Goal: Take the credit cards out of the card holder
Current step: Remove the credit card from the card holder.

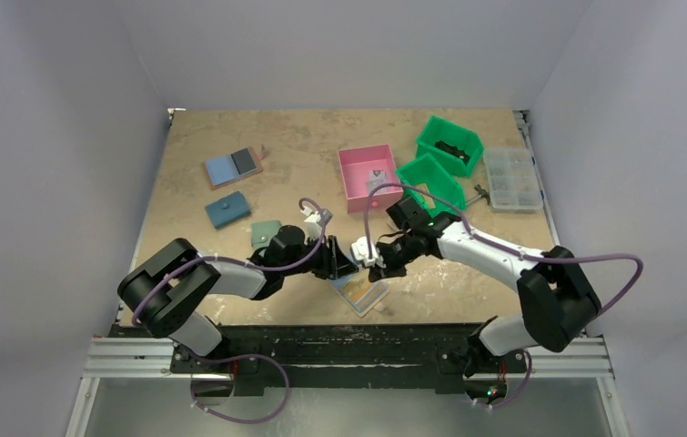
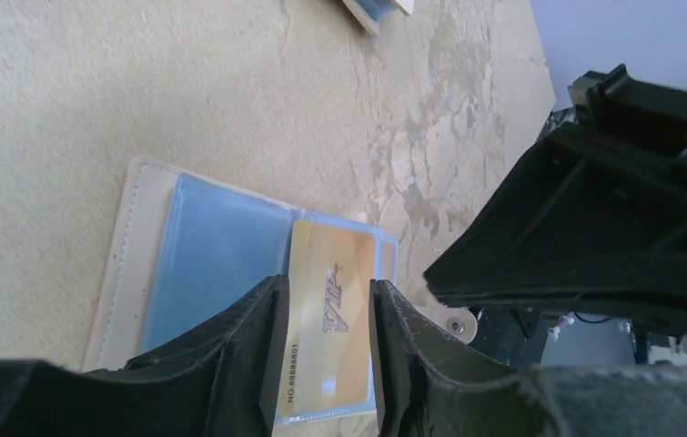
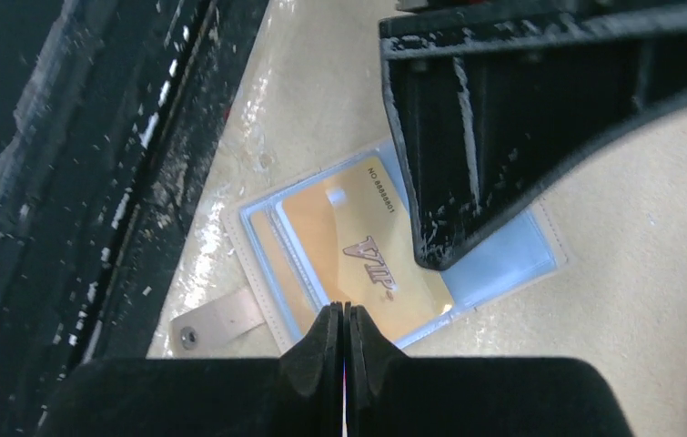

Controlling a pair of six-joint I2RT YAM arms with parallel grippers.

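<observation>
the right end effector point(image 3: 341, 314) is seen with its fingers pressed together, the tips in the air above the gold credit card point(image 3: 371, 250); the card is not pinched. the left end effector point(image 2: 327, 289) is held with its fingers apart, the card framed between them. beneath both, the card holder point(image 3: 503, 269) is laid open on the table point(image 2: 139, 82), its snap tab point(image 3: 217, 320) just beside the right tips.
</observation>
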